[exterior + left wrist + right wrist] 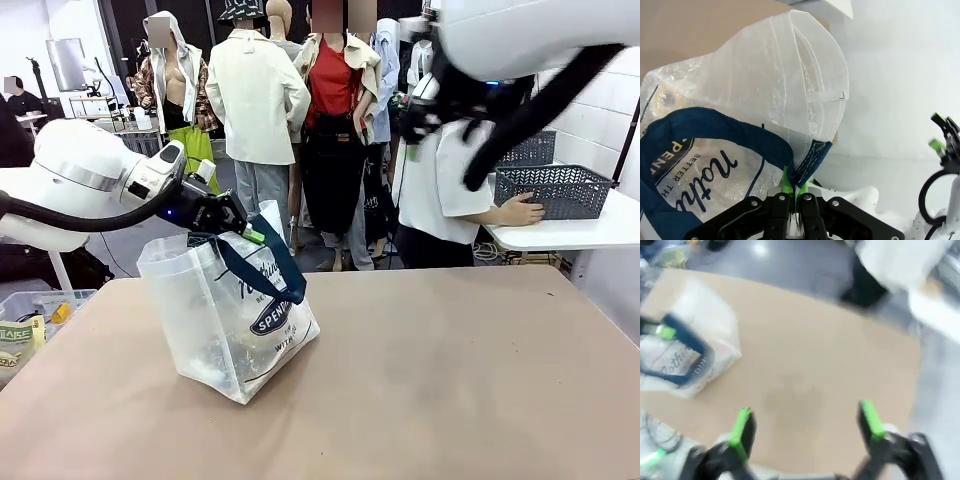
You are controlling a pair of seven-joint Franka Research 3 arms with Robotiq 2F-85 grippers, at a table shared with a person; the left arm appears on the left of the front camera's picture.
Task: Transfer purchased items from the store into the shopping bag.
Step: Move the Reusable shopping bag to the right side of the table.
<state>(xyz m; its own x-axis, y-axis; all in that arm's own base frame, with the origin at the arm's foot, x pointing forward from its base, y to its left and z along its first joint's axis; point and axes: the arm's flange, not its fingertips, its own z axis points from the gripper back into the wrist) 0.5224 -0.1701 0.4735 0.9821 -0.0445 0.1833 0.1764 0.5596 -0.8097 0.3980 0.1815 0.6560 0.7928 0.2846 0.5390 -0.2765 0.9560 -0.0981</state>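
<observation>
The left gripper (791,192) is pinched on the rim of the boxy translucent clear-plastic shopping bag (225,315) by its navy strap handle (715,132), propping it open. The right gripper (805,427), spread and empty, hovers over bare tan table (805,365), the bag well aside; pale items inside are indistinct.
</observation>
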